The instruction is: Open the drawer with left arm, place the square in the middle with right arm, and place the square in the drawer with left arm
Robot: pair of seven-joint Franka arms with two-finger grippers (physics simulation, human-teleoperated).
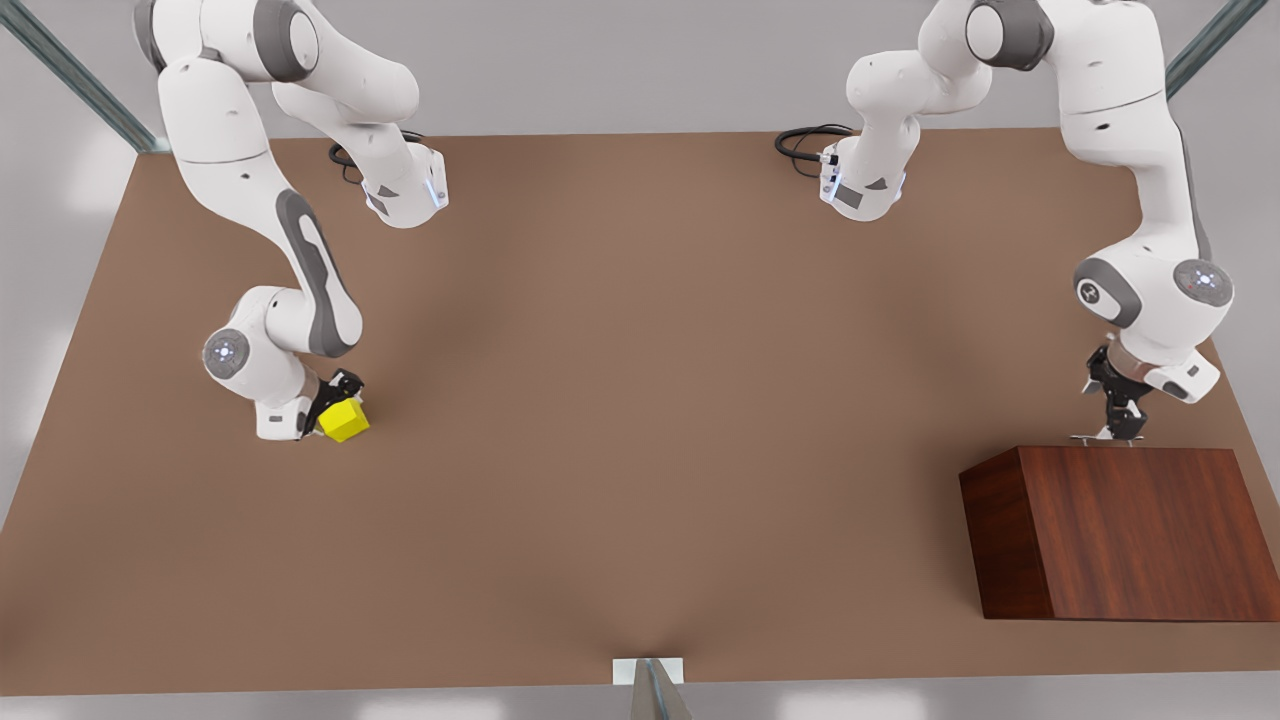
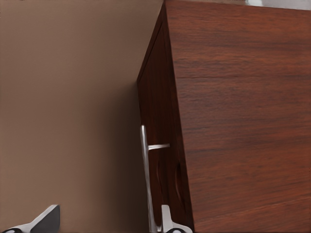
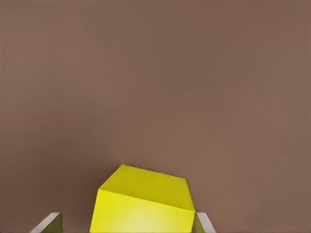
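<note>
Yellow and bright, the square [image 1: 344, 421] sits on the brown surface [image 1: 640, 400] toward the front view's left, well apart from the wooden box [image 1: 1120, 535] on the front view's right. The right arm [image 1: 290, 250] bends low over it, and the right pincer [image 1: 336, 405] has its fingers apart on either side of the cube; in the right wrist view the square [image 3: 143, 206] lies between the two pale fingertips [image 3: 48, 223], one close against its edge and the other standing off with a gap, so the pincer is spread around it rather than clamped. The cube looks turned at an angle to the fingers. On the other side, the left arm [image 1: 1150, 200] reaches down to the far edge of the dark reddish-brown box, where the left pincer [image 1: 1118, 425] hangs at the thin silver handle [image 1: 1105, 438] of the drawer. In the left wrist view the drawer [image 2: 156, 145] front looks flush with the box, and the handle [image 2: 146, 174] runs along it on a short post; one fingertip [image 2: 167, 221] sits just beside the bar near the box face, the other [image 2: 46, 218] is well off over the bare surface, so this pincer is wide apart.
</note>
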